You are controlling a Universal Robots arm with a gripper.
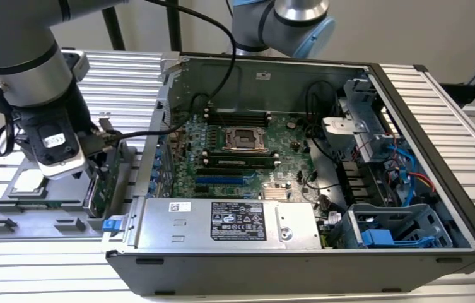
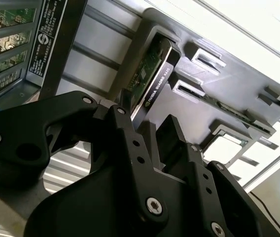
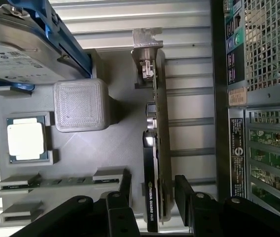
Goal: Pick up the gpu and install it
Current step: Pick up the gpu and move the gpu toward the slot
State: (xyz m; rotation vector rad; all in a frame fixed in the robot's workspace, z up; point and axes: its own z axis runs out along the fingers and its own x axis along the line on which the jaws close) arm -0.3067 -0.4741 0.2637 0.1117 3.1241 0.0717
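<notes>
Hand (image 3: 154, 186), released, astride the upright gpu (image 3: 156, 123) in the gray tray (image 3: 125, 143), computer case (image 3: 270, 59) just beside

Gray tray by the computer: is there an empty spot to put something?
Yes: a bare patch of tray lies between the square block and the gpu. A thin strip of table runs between the gpu and the computer case. It's crowded near the gripper, hard drive and chip.
</notes>
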